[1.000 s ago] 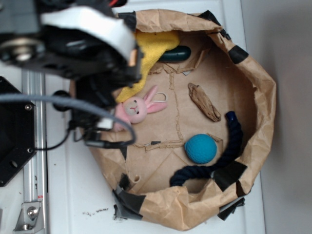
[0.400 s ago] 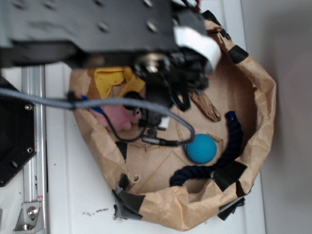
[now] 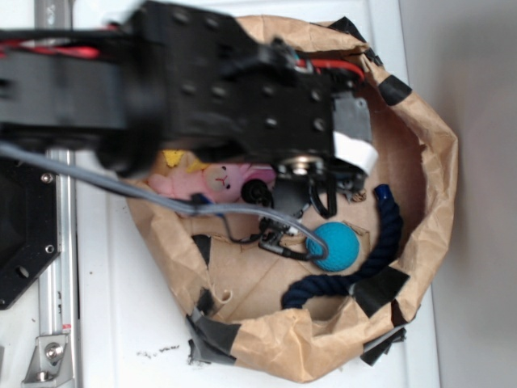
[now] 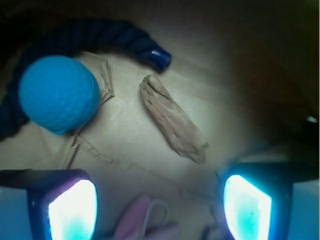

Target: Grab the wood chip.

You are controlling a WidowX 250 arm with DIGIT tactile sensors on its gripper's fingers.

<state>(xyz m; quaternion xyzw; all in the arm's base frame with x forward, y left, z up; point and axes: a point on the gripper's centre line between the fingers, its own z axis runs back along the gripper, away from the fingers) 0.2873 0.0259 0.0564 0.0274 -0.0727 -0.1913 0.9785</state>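
Note:
The wood chip is a rough elongated brown piece lying flat on the brown paper floor. In the wrist view it sits just ahead of my gripper, slightly right of centre and apart from both fingers. The jaws are wide open and empty, and the two fingertips glow at the bottom corners. In the exterior view my gripper hangs over the spot where the chip lies, and the arm hides nearly all of the chip.
A teal ball lies left of the chip in the wrist view. A dark blue rope curves behind it. A pink bunny lies under the arm. The crumpled paper bag wall rings everything.
The arm has swung from the bag's left side to the right, across the bunny. It now hangs over the wood chip and hides it in the exterior view.

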